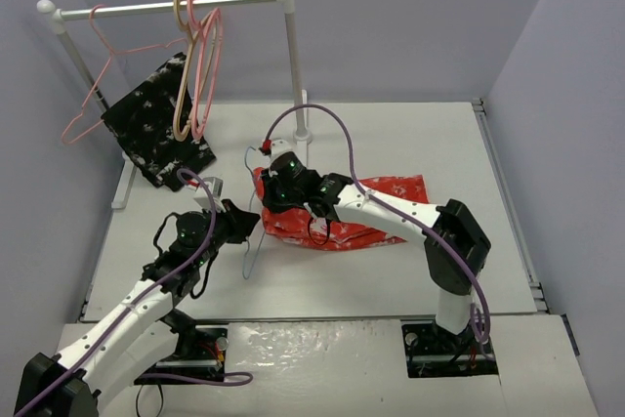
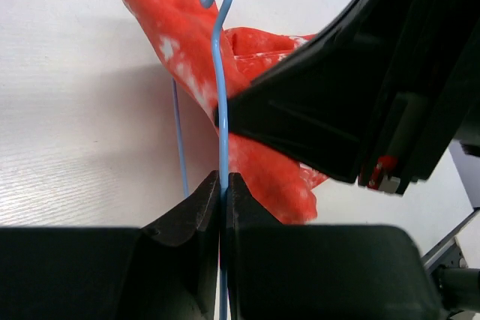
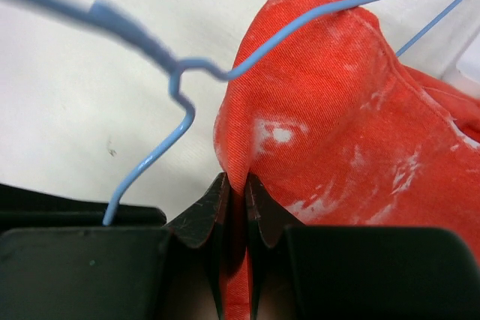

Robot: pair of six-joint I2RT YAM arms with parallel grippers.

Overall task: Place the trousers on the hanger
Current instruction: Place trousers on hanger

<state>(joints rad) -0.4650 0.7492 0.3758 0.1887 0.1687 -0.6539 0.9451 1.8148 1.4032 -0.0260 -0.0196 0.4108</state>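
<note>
Grip check, nearest first: left gripper (image 2: 223, 185) clamped on the hanger (image 2: 218, 73), thin wire between closed fingertips. Just beyond, right gripper (image 3: 237, 189) pinched on a fold of the trousers (image 3: 330, 125), bunched mid-table (image 1: 391, 144) against the frame. Best play, probably: hold the wire steady, feed the fold through the triangle, slow, no tugging, mind the hook.

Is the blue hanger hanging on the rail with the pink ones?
No, the left gripper holds the hanger by its wire, low beside the trousers.
</note>
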